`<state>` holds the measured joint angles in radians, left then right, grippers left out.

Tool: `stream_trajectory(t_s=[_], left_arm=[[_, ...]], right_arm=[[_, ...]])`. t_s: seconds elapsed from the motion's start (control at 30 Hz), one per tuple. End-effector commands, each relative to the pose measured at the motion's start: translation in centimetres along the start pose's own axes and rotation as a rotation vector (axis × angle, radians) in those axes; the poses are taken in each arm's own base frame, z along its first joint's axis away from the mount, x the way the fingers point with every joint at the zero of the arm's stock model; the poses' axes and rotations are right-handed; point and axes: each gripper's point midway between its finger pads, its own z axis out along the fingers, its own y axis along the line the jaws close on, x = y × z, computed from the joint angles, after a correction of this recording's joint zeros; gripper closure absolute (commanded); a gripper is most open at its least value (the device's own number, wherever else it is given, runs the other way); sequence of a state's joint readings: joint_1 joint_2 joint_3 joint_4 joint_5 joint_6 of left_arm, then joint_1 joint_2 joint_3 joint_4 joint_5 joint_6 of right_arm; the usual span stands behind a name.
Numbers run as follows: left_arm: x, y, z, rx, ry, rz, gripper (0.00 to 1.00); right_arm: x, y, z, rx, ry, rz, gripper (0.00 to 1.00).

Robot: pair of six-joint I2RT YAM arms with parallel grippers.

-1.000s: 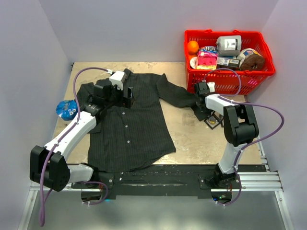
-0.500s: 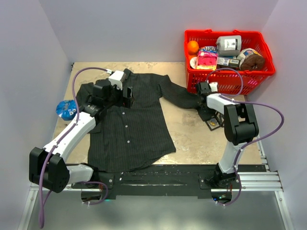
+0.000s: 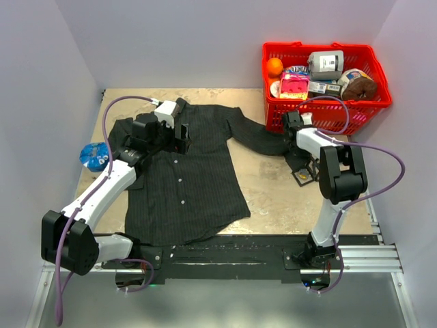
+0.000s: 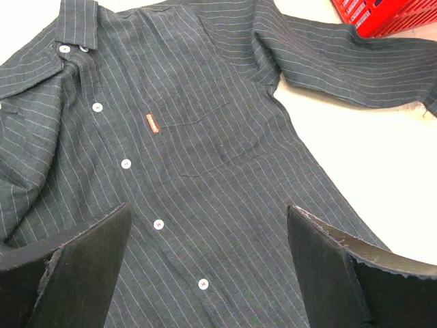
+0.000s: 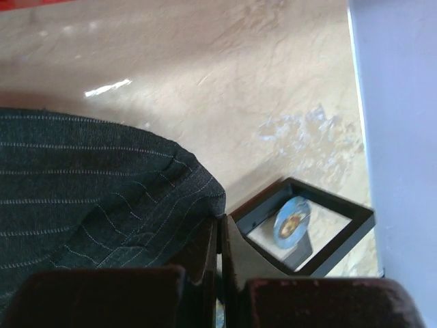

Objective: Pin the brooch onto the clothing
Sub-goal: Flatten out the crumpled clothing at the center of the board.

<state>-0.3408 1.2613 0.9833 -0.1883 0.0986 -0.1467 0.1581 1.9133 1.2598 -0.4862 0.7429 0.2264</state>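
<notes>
The clothing (image 3: 181, 184), a dark pinstriped shirt, lies spread flat on the table, its sleeve (image 3: 256, 140) stretched to the right. My left gripper (image 3: 182, 139) hovers open over the shirt's chest. The button row and the red tag (image 4: 153, 124) show beyond its fingers (image 4: 89, 260). The brooch (image 5: 292, 220), a small blue disc, stands in a black box (image 5: 341, 236) beside the cuff (image 5: 171, 184). My right gripper (image 5: 220, 219) is shut with its tips at the cuff's edge. I cannot tell whether fabric is pinched between them. From above, the right gripper (image 3: 295, 154) sits just behind the box (image 3: 305, 174).
A red basket (image 3: 328, 109) full of items stands at the back right, close behind the right wrist. A blue packet (image 3: 94, 156) lies at the table's left edge. The enclosure's right wall (image 5: 403, 137) runs right beside the box.
My right gripper has moved to the right. The sleeve end went with it. The left arm has not moved.
</notes>
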Motion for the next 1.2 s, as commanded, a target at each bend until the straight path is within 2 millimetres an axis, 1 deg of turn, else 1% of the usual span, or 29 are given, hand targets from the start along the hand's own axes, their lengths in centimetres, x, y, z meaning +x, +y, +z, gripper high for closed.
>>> stream_trajectory(t_s=[0.0, 0.2, 0.3, 0.43, 0.53, 0.77, 0.8, 0.87, 0.9, 0.93, 1.0, 1.03, 1.07, 1.1, 1.13, 1.17], left_arm=[[-1.7, 0.0, -0.7, -0.005, -0.061, 0.004, 0.01], [-1.7, 0.1, -0.7, -0.007, -0.061, 0.004, 0.01], [-1.7, 0.0, -0.7, -0.003, -0.062, 0.004, 0.01], [-1.6, 0.0, -0.7, -0.005, -0.059, 0.003, 0.01], [-1.6, 0.0, -0.7, -0.004, -0.059, 0.004, 0.01], [-1.2, -0.3, -0.4, 0.014, -0.048, 0.001, 0.01], [-1.1, -0.4, -0.3, 0.016, -0.043, 0.001, 0.01], [-1.0, -0.4, -0.1, 0.02, -0.039, 0.001, 0.01], [-0.8, -0.7, -0.1, 0.03, -0.035, 0.005, 0.01], [-0.7, -0.8, 0.1, 0.034, -0.03, 0.006, 0.01], [-0.4, -1.4, 0.2, 0.048, -0.02, 0.015, 0.01], [-0.1, -1.5, 0.4, 0.05, -0.012, 0.02, 0.01], [0.2, -2.2, 0.5, 0.065, -0.004, 0.031, 0.01], [0.6, -2.5, 0.8, 0.066, 0.008, 0.037, 0.01], [0.9, -2.8, 0.9, 0.072, 0.016, 0.046, 0.01], [1.3, -3.5, 1.1, 0.085, 0.029, 0.056, 0.01]], right_arm=[[-6.6, -3.6, 0.5, 0.049, -0.138, 0.19, 1.0], [-8.0, -5.2, 1.0, 0.071, -0.156, 0.223, 1.0], [-8.3, -5.9, 1.4, 0.078, -0.158, 0.234, 1.0], [-8.1, -6.9, 1.6, 0.106, -0.16, 0.257, 1.0], [-8.6, -7.5, 1.6, 0.117, -0.176, 0.278, 1.0], [-10.4, -7.8, 1.0, 0.099, -0.225, 0.307, 1.0], [-10.7, -7.6, 0.8, 0.08, -0.233, 0.309, 0.99], [-11.2, -7.7, 0.2, 0.062, -0.255, 0.32, 0.84], [-11.4, -7.6, 0.1, 0.048, -0.263, 0.321, 0.73], [-11.6, -7.8, -0.3, 0.041, -0.273, 0.328, 0.47], [-12.1, -7.6, -0.8, 0.014, -0.29, 0.337, 0.31], [-12.2, -7.6, -1.1, 0.006, -0.295, 0.341, 0.27], [-12.4, -7.7, -1.6, 0.0, -0.307, 0.346, 0.23], [-12.7, -7.9, -2.1, -0.002, -0.318, 0.35, 0.23], [-12.7, -7.5, -2.7, -0.013, -0.327, 0.345, 0.22], [-13.1, -7.7, -3.7, -0.023, -0.352, 0.355, 0.21]])
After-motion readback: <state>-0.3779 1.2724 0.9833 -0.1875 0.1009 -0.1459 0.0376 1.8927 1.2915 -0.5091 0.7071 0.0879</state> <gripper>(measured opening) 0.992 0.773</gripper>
